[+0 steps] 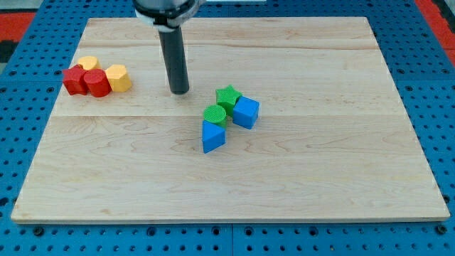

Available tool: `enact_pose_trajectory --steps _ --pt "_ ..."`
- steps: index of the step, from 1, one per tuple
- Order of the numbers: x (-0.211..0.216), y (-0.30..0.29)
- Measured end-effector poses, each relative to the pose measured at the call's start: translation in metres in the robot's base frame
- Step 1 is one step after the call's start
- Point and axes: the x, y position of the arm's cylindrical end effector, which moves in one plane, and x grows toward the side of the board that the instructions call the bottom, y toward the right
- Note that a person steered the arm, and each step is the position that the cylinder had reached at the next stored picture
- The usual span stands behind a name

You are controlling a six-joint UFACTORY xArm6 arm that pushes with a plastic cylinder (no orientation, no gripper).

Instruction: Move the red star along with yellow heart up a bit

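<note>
At the far left of the pale wooden surface (298, 185), the red star-shaped block (72, 78) and small yellow heart block (88, 64) touch a red cylinder (97, 83) and yellow hexagonal block (119, 77). My tip (179, 91) stands well apart to their right; there is no claw to open or close. Pushing carelessly could drag those neighbours along or split the pair.

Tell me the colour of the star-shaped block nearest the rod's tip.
Green: the green star sits right of my tip, seen in the camera view.
</note>
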Motion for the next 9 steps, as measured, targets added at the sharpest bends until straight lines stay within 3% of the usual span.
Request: enact_pose_trajectory --steps 2,4,9 --pt "0.035 -0.105" --pt "0.02 -0.164" --pt "-0.069 -0.18"
